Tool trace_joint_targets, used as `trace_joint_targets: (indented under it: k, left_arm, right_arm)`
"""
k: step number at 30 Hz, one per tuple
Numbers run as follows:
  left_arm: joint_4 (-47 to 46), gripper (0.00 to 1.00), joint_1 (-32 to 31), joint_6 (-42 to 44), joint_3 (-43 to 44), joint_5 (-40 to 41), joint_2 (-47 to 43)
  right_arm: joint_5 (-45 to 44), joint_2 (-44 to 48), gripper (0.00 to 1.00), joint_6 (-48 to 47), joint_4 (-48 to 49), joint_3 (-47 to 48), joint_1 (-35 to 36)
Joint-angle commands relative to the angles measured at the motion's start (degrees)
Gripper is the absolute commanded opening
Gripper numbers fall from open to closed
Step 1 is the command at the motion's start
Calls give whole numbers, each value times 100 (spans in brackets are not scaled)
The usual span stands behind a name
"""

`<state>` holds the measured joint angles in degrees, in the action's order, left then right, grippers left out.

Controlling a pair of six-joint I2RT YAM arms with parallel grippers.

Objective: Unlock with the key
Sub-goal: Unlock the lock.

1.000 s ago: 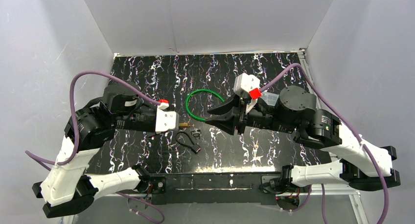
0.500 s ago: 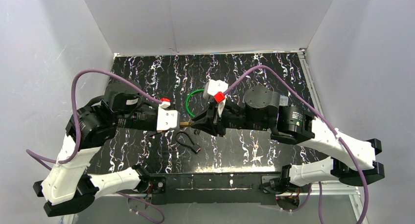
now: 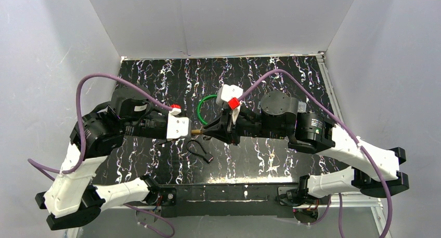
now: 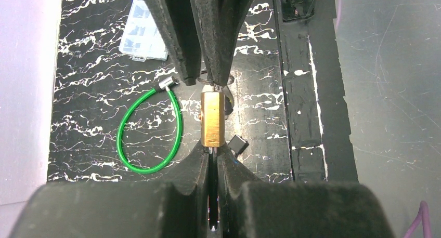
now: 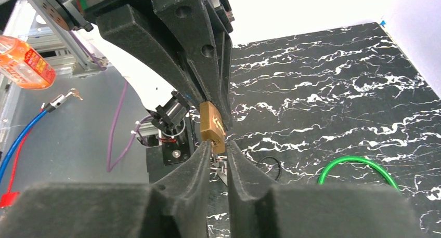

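Observation:
A small brass padlock [image 4: 212, 118] hangs in the air between my two grippers. My left gripper [image 4: 212, 150] is shut on its near end, and in the top view [image 3: 190, 131] the lock [image 3: 196, 131] shows just past the fingertips. My right gripper [image 5: 218, 147] faces it from the other side, its fingers closed narrowly on the key at the padlock's [image 5: 212, 127] far end; the key itself is mostly hidden, with only metal bits and a ring showing. A green cable loop [image 3: 208, 110] lies on the black marbled table behind.
A black strap with a fob [image 3: 200, 148] lies on the table [image 3: 270, 155] below the grippers. A clear plastic box [image 4: 143, 30] lies on the table beyond the green cable [image 4: 151, 131]. White walls enclose the table on three sides.
My right arm has swung left from over the green cable to the padlock and its wide-open jaws have closed at the lock. In the last half second almost nothing moved. The left arm held still.

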<state>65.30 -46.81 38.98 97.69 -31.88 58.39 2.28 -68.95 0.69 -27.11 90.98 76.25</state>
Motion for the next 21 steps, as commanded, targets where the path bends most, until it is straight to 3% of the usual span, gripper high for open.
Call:
trace_joint_targets:
  k: [1, 17, 21]
  left_arm:
    - [37, 0, -8, 6, 173, -41, -105]
    - [222, 0, -8, 195, 137, 235, -153]
    - [215, 0, -5, -28, -79, 416, -119]
  right_arm:
    - [-112, 159, 28, -52, 75, 73, 4]
    - [-14, 226, 51, 227, -201, 6, 6]
    - [-443, 497, 53, 406, -74, -204, 4]
